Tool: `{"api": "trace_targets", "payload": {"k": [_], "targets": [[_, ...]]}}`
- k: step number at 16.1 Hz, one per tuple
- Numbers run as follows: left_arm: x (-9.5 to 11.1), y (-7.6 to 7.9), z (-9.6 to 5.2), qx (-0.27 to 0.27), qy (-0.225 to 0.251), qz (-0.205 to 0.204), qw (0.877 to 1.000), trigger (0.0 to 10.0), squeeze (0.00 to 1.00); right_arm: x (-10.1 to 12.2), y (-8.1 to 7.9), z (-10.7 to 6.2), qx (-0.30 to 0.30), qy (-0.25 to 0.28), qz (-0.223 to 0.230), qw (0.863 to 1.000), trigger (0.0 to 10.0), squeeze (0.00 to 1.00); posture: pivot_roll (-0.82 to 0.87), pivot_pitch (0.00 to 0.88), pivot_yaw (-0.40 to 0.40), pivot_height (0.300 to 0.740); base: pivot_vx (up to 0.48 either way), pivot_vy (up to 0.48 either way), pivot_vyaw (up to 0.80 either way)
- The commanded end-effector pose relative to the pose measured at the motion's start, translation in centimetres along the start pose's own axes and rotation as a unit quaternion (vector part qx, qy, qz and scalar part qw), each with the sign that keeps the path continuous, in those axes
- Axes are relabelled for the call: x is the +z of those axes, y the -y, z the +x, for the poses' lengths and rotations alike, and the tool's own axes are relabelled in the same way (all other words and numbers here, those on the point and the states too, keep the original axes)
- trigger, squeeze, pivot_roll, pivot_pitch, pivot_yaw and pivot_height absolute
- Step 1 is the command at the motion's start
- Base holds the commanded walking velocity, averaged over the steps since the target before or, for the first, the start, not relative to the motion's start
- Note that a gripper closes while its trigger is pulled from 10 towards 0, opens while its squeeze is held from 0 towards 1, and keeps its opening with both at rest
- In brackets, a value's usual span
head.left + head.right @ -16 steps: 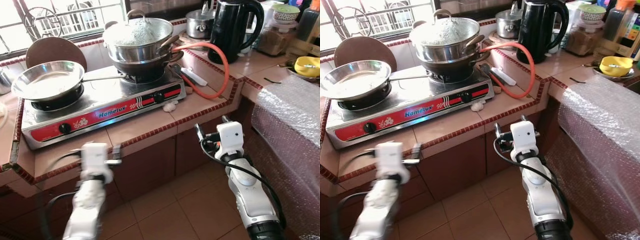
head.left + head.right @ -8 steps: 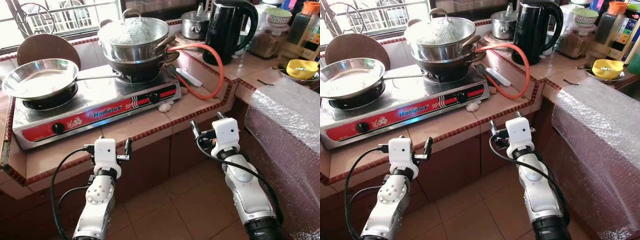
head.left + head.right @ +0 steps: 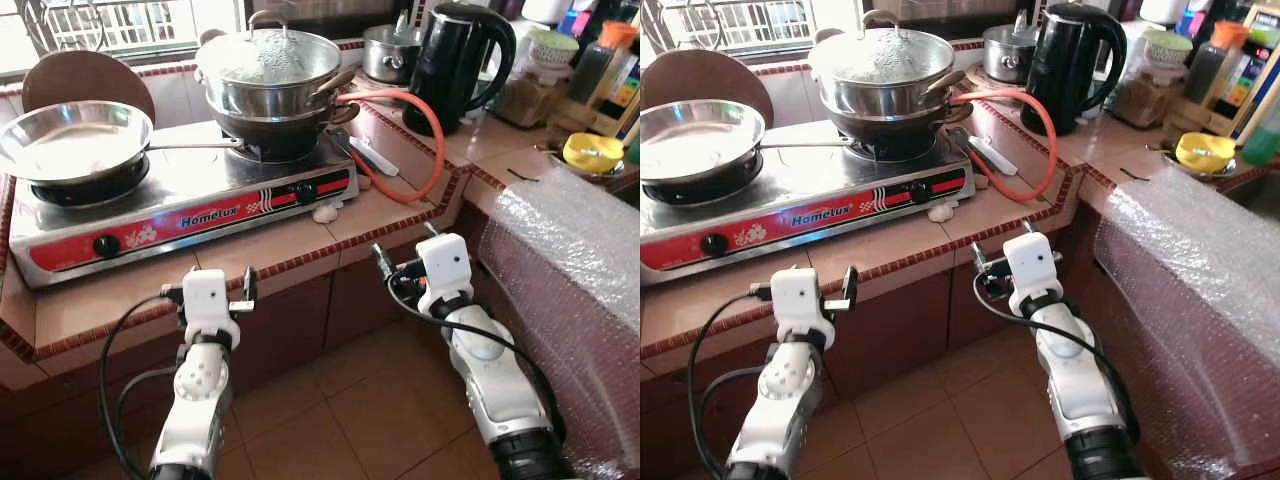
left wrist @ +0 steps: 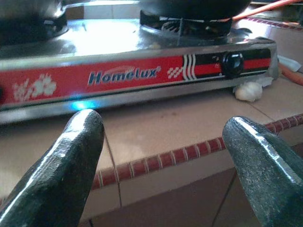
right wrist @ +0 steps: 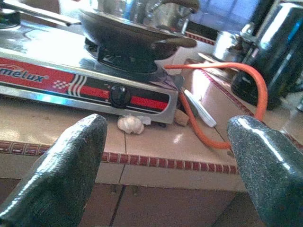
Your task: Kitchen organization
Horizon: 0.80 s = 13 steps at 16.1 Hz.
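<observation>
The frying pan (image 3: 70, 150) on the stove's left burner runs past the left edge of the head view, its rim cut off; the round brown board (image 3: 88, 82) behind it is half hidden by the pan; the dish rack (image 3: 95, 20) at the window is cropped by the top edge. The steamer pot's glass lid (image 3: 268, 55) is fogged, so its contents cannot be made out; the labels on the bottles and jars (image 3: 595, 50) at the far right are too small to read. In the left wrist view, the dark wok (image 4: 194, 7) above the stove is cut off by the top edge.
</observation>
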State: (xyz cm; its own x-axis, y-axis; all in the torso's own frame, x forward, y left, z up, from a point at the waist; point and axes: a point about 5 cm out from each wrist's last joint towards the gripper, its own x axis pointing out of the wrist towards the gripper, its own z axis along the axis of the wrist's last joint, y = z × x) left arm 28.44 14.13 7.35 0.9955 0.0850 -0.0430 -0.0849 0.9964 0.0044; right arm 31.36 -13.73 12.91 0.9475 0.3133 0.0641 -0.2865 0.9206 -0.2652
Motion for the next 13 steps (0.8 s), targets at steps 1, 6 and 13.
{"api": "trace_targets", "payload": {"k": [1, 6, 13], "targets": [[0.0, -0.1, -0.1, 0.007, 0.004, 0.003, 1.000, 10.0, 0.00, 0.0, -0.1, 0.3, 0.011, -0.005, -0.002, 1.000, 10.0, 0.00, -0.19, 0.000, -0.056, 0.740, 0.000, 0.000, 0.00], [0.4, 0.0, -0.2, -0.019, 0.014, 0.048, 0.999, 10.0, 0.00, 0.0, 0.3, 0.0, -0.026, 0.002, 0.004, 1.000, 10.0, 0.00, -0.20, 0.000, 0.004, 0.740, 0.000, 0.000, 0.00], [1.1, -1.5, -0.2, -0.003, 0.027, 0.068, 0.997, 10.0, 0.00, -0.8, 2.7, -2.4, -0.106, -0.010, -0.004, 0.994, 10.0, 0.00, -0.23, 0.000, 0.046, 0.740, 0.000, 0.000, 0.00]]}}
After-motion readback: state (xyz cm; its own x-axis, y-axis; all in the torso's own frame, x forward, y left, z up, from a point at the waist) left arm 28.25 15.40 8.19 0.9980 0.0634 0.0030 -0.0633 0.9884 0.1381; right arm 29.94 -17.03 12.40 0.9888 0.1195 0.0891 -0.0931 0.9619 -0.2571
